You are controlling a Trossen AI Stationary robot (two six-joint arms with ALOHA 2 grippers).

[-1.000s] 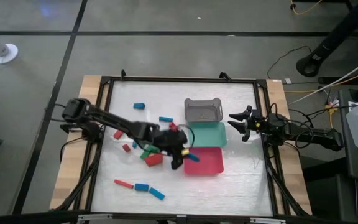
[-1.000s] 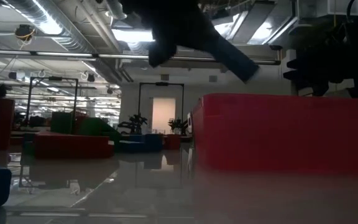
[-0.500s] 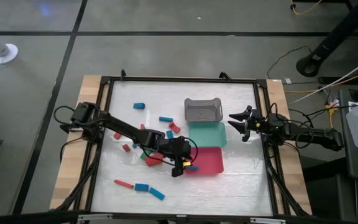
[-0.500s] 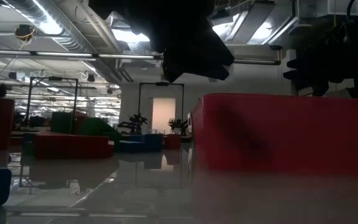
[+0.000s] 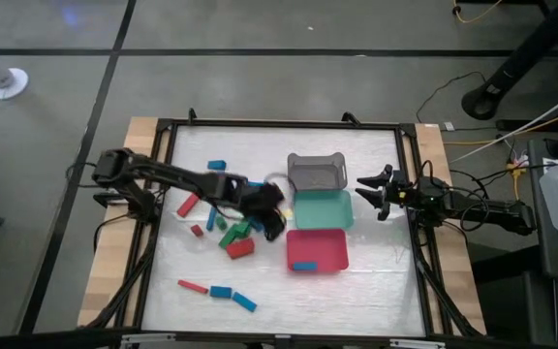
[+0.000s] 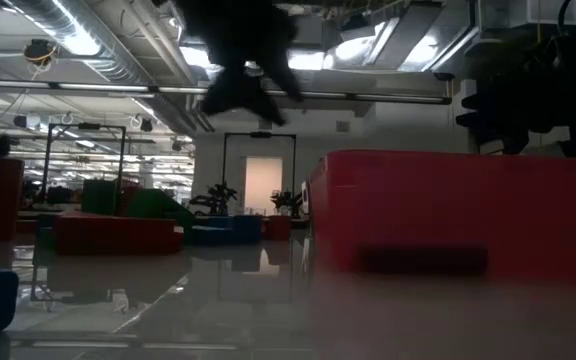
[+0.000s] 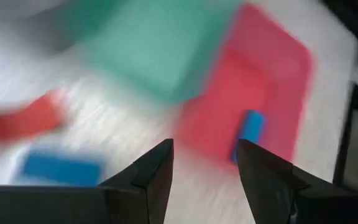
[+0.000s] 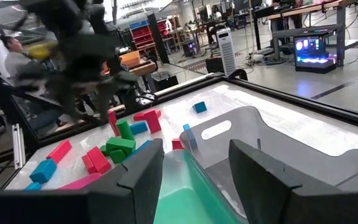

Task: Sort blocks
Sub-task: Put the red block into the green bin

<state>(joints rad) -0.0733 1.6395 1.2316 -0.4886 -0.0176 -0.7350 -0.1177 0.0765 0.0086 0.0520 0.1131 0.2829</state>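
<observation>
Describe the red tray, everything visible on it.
The red tray is a shallow rectangular bin with rounded corners and a low raised wall, looking like matte plastic. It sits flat on the white table, nearest the front edge of three trays, directly in front of the teal tray; whether their rims touch cannot be told. One blue block lies flat inside, near its front left corner. Nothing else is in it. The left tool, open, is just beyond its back left corner, not touching.

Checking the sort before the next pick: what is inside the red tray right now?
One small blue block lies inside the red rectangular tray, near its front edge. The rest of the floor shows bare from above; nothing covers it.
</observation>
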